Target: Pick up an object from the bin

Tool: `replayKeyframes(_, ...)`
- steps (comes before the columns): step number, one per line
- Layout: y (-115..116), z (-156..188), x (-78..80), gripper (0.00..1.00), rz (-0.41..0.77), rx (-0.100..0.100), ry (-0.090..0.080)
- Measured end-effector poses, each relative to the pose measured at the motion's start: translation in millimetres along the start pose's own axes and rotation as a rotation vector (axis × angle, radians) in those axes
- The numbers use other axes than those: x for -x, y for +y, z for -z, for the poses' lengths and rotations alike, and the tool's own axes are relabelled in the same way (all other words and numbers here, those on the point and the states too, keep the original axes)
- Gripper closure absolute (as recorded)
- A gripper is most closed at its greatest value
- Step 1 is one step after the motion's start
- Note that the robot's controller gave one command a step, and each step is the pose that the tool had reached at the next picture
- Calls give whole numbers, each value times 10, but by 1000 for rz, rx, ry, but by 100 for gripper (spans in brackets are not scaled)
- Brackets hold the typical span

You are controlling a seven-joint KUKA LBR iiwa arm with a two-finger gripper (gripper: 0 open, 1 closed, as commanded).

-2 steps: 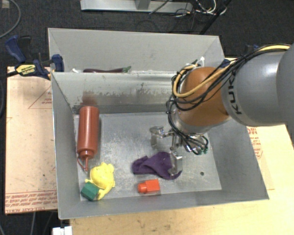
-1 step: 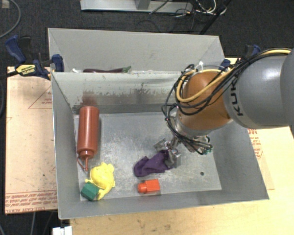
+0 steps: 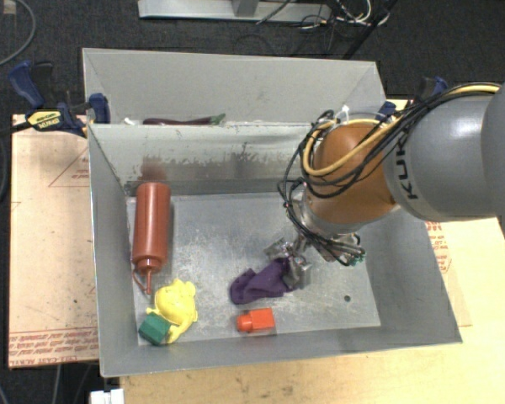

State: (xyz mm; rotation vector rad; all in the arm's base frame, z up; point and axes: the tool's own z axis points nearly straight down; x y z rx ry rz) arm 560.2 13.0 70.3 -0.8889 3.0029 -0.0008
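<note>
My gripper (image 3: 291, 267) is low in the middle of the bin, its fingers at the right end of a crumpled purple cloth (image 3: 259, 284). The fingers seem to pinch the cloth's upper right corner, but the gap between them is hard to read. Just below the cloth, near the front wall, lies a small orange block (image 3: 256, 321).
A red squeeze bottle (image 3: 150, 228) lies along the left wall, nozzle toward the front. A yellow toy (image 3: 177, 305) with a green block (image 3: 154, 331) sits in the front left corner. The arm with its orange dome and cables hangs over the bin's right half.
</note>
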Motion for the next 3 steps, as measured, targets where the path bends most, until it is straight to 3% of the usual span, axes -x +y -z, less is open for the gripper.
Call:
replayKeyframes(1,-15,1178,-37,100,40,0,-3)
replayKeyframes(2,-15,1178,-38,100,40,0,-3)
replayKeyframes(3,47,1532,-26,100,2,5,3)
